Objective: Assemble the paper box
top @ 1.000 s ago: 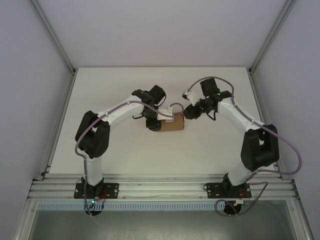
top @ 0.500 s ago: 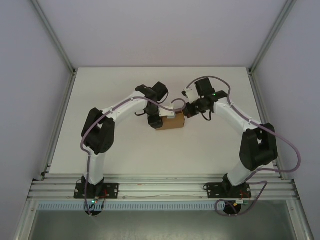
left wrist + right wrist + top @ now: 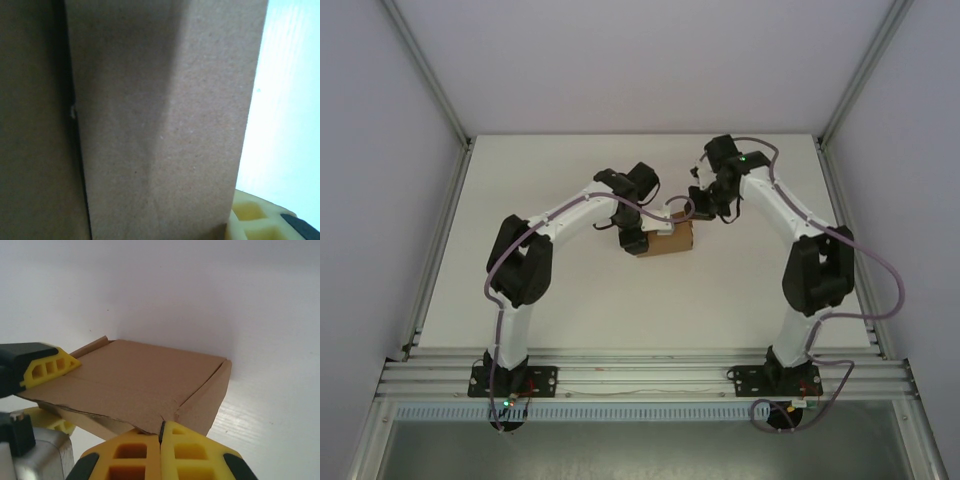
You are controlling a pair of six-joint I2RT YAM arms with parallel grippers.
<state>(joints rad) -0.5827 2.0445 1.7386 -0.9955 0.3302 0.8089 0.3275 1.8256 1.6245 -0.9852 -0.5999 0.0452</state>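
The paper box (image 3: pixel 672 240) is a small brown cardboard mailer with its lid down, near the middle of the table. My left gripper (image 3: pixel 638 240) is shut on its left end. In the right wrist view one yellow finger (image 3: pixel 47 369) lies on the lid and another sits under the box (image 3: pixel 140 380). Brown cardboard (image 3: pixel 165 125) covers most of the left wrist view, with a yellow finger (image 3: pixel 255 220) at the bottom right. My right gripper (image 3: pixel 697 207) is shut with nothing held. Its joined tips (image 3: pixel 161 429) touch the box's edge at a torn lid corner.
The white table (image 3: pixel 570 310) has open surface all around the box. Aluminium rails (image 3: pixel 640 375) run along the near edge, and white walls close in the left, back and right sides. Purple cables loop off both arms.
My right gripper has shut and swung back and left to the box's far right corner. The left arm has nudged the box slightly up and right, still gripping it.
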